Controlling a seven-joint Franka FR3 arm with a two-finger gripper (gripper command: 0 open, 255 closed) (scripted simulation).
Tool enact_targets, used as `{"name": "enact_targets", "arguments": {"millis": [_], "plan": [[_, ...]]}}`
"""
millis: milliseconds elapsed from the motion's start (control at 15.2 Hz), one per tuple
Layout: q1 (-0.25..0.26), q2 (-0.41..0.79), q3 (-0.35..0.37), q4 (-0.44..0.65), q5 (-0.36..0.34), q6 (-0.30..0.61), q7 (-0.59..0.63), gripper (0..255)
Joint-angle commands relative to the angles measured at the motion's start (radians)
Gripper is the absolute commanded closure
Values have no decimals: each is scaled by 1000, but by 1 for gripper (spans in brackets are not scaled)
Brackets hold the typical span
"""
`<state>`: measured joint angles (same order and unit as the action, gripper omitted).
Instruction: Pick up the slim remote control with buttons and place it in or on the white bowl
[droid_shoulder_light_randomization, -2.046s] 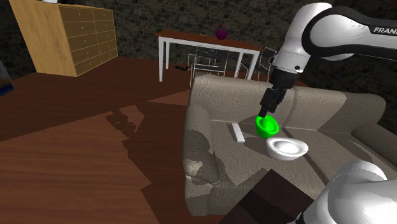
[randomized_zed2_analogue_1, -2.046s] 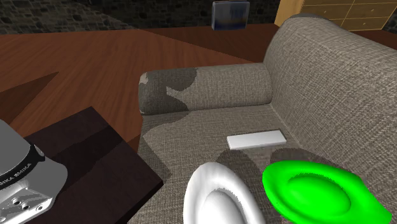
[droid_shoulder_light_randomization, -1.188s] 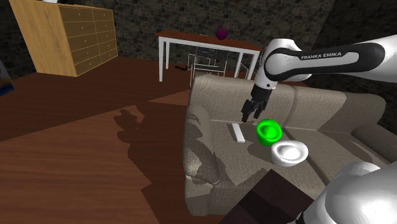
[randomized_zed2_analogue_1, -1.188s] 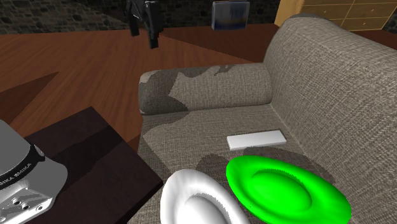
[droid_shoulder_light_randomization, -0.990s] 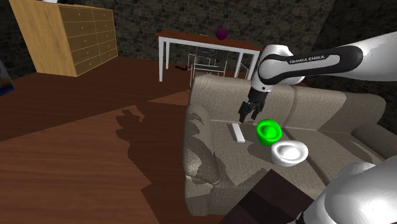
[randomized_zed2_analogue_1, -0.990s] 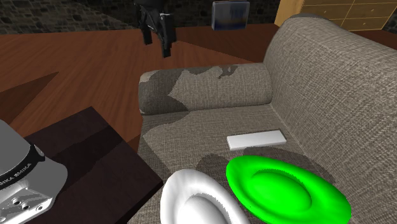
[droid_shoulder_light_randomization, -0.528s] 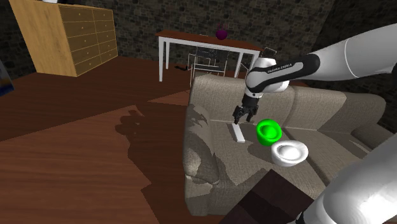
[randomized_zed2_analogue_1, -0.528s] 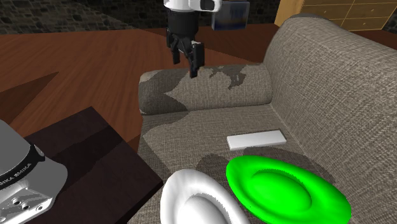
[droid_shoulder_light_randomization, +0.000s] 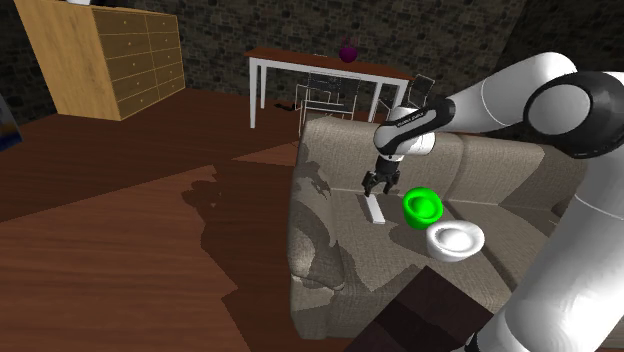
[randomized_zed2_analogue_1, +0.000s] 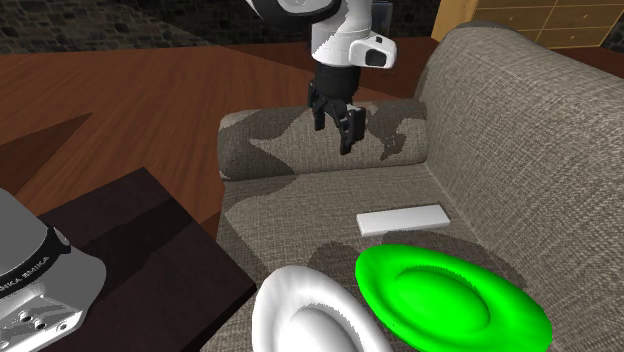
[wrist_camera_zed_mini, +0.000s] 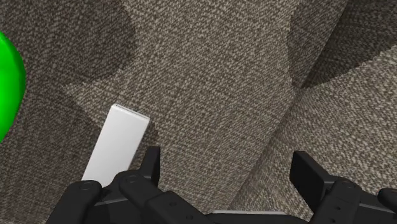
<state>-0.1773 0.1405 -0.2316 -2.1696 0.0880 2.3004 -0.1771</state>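
The remote (droid_shoulder_light_randomization: 374, 208) (randomized_zed2_analogue_1: 403, 219) (wrist_camera_zed_mini: 116, 144) is a slim, plain white bar lying flat on the sofa seat. Beside it sits a bright green bowl (droid_shoulder_light_randomization: 422, 206) (randomized_zed2_analogue_1: 450, 298) (wrist_camera_zed_mini: 9, 76), and the white bowl (droid_shoulder_light_randomization: 452, 237) (randomized_zed2_analogue_1: 308, 315) rests on the seat just past the green one. My gripper (droid_shoulder_light_randomization: 374, 185) (randomized_zed2_analogue_1: 339, 126) (wrist_camera_zed_mini: 226, 167) hovers a little above the seat near the remote's far end, pointing down. Its black fingers stand wide apart with nothing between them, and the remote lies just outside one finger (wrist_camera_zed_mini: 149, 164).
The grey fabric sofa (droid_shoulder_light_randomization: 340, 250) has a rolled armrest (randomized_zed2_analogue_1: 320, 140) and a tall backrest (randomized_zed2_analogue_1: 520, 130). A dark box (randomized_zed2_analogue_1: 130, 250) stands in front. Behind are a white-legged table (droid_shoulder_light_randomization: 320, 75) and a wooden dresser (droid_shoulder_light_randomization: 105, 60) on the wood floor.
The arm has swung down and toward the shoulder view's left, bringing the gripper from beside the green bowl to just above the remote's end. Fingers stayed open; the bowls shifted slightly and the remote did not move.
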Motion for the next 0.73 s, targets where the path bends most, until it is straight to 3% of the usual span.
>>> {"name": "enact_targets", "arguments": {"millis": [0,660], "plan": [[-11,69,-5,40,17,29,-2,0],[-110,422,-17,340,100,81,-23,0]]}}
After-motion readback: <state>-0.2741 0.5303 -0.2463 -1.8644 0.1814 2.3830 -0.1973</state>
